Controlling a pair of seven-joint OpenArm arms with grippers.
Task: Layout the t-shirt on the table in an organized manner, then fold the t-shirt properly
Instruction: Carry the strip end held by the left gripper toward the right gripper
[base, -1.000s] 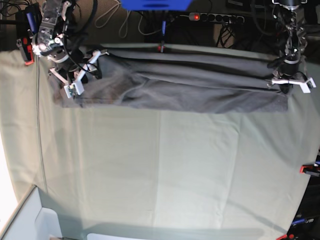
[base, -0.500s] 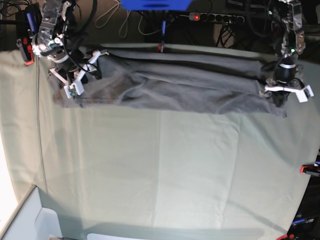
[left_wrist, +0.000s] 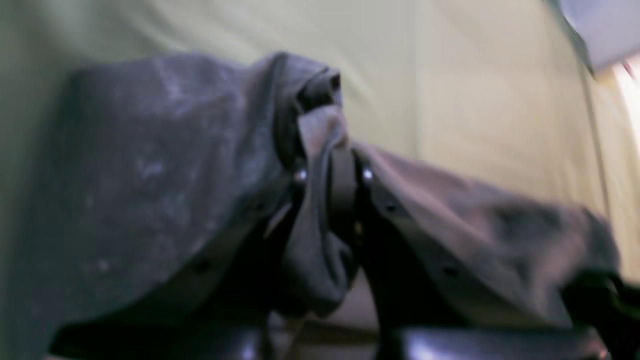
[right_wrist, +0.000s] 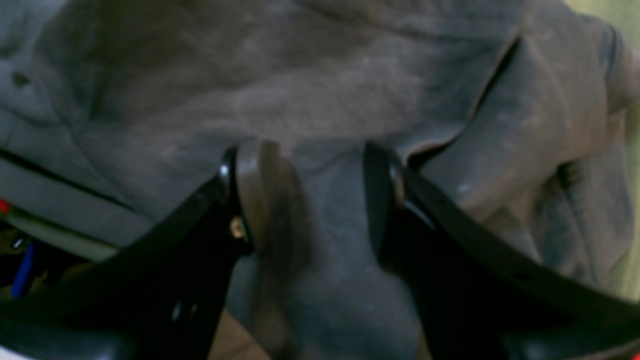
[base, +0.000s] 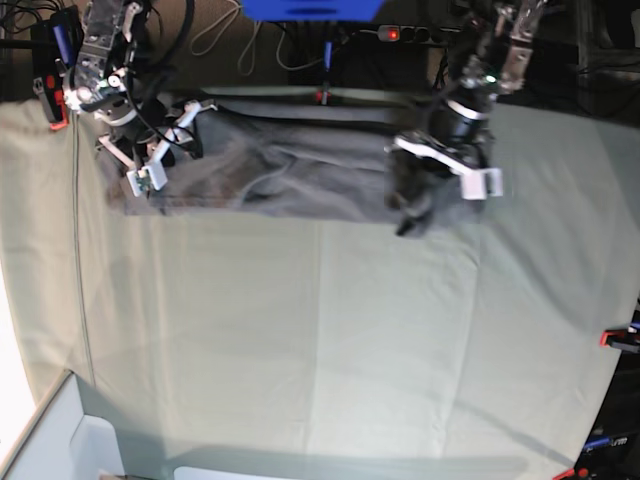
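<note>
The right gripper (right_wrist: 310, 200) hangs with its 2 black fingers (right_wrist: 240, 200) spread apart. Rumpled dark grey t-shirt (right_wrist: 350, 90) fills the gap between them.

The base camera looks down from high over the whole bench (base: 320, 350), while each wrist camera sits close behind its own claw, left claw (left_wrist: 330, 165) and right claw (right_wrist: 310, 195), all three sharing the t-shirt (base: 290, 170).

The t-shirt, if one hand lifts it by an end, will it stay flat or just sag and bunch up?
Probably sag. The t-shirt already droops in soft folds around the left hand, which is pinching it. It likely bunches rather than slides stiffly: the carried end is crumpled. It looks light, since a small pinch lifts the fabric off the table.
</note>
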